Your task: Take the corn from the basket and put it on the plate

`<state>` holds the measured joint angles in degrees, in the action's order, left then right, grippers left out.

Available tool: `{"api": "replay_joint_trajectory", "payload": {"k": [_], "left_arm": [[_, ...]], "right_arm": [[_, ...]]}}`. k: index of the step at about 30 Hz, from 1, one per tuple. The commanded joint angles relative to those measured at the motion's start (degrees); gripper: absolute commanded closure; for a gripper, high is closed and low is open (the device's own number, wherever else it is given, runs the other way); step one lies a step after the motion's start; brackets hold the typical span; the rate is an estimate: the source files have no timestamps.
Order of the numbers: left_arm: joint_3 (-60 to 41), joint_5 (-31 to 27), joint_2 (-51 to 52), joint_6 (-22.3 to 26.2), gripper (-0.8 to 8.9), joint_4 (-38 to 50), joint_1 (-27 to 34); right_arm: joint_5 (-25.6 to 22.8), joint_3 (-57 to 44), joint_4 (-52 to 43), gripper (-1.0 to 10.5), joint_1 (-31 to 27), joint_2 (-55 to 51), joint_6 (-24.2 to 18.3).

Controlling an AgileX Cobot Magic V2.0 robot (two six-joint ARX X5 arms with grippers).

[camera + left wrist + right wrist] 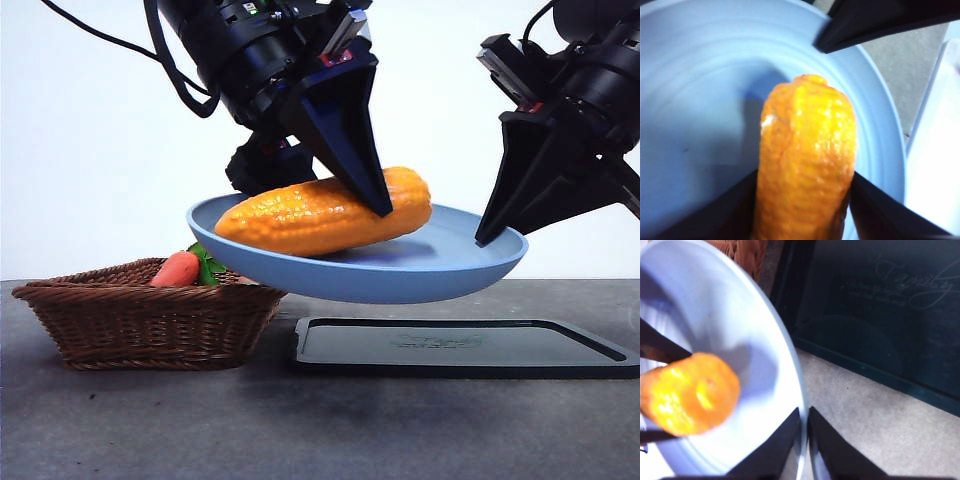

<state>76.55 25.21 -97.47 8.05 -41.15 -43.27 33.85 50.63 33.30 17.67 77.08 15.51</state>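
Note:
The long yellow-orange corn (pixel 310 215) is tilted just over the light-blue plate (pixel 430 272), with my left gripper (pixel 340 190) opening around it from above. In the left wrist view the cob (pixel 807 165) sits between both jaws over the plate (pixel 700 100). My right gripper (pixel 487 235) is shut on the plate's right rim and holds the plate in the air above the table. The right wrist view shows its jaws pinching the rim (pixel 799 390), with the corn's end (pixel 690 392) beyond. The wicker basket (pixel 150 310) stands at the left.
A red-orange carrot (pixel 178 270) with green leaves lies in the basket. A flat black tray (pixel 460 345) rests on the grey table directly under the raised plate. The basket's edge (pixel 747 250) shows beside the tray (pixel 880 300) in the right wrist view.

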Motion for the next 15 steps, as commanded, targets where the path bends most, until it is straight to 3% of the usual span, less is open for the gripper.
{"api": "replay_joint_trajectory", "payload": {"k": [1,15], "left_arm": [[0.85,-0.15,-1.14,0.83,4.85,0.07,-1.01],[4.09,-0.11,0.2,-0.22,4.49,-2.36,-1.01]], "right_arm": [[0.74,0.92,-0.7,9.5,0.2,0.5,0.31],[0.7,0.92,-0.7,9.5,0.17,0.5,-0.09]]}}
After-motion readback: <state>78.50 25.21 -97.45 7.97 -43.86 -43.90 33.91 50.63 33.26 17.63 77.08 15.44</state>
